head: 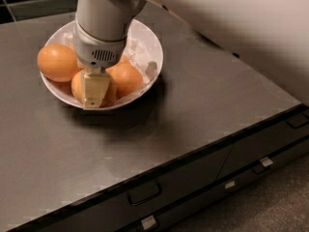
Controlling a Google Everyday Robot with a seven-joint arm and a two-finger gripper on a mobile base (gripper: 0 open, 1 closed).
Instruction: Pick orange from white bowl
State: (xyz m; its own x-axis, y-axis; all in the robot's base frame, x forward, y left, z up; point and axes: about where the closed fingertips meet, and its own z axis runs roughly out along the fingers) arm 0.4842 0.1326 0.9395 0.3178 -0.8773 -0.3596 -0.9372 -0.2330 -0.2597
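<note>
Sitting at the six o'clock side of the white bowl, the orange is mostly covered by the gripper, which comes down onto it from twelve o'clock. Whether the gripper is spread or pinching the fruit cannot be told. A second orange touches it at three o'clock, and a larger orange lies at ten o'clock. The bowl stands on a dark counter above drawers.
</note>
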